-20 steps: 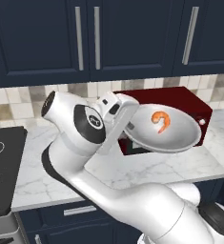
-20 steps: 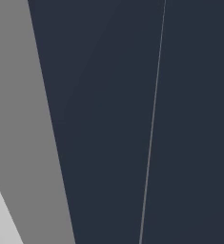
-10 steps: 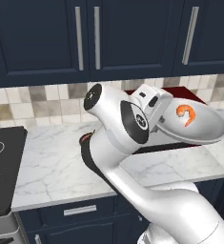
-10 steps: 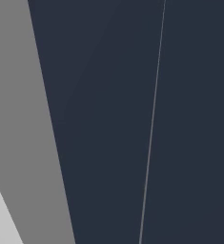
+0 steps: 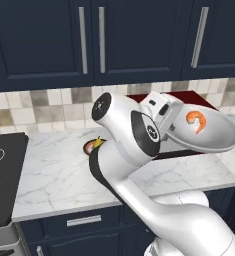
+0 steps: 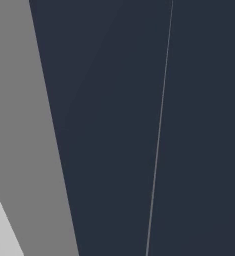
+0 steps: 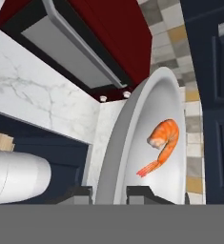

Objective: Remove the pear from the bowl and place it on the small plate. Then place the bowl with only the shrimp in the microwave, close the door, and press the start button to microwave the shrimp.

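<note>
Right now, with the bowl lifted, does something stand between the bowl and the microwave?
That cannot be told: the microwave is not in these pictures. The gripper is shut on the rim of the bowl, which carries the shrimp above the counter, beside the dark red oven.

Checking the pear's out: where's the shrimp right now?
Left base view, right side: the shrimp lies alone in the bowl, held up before the dark red oven.
</note>
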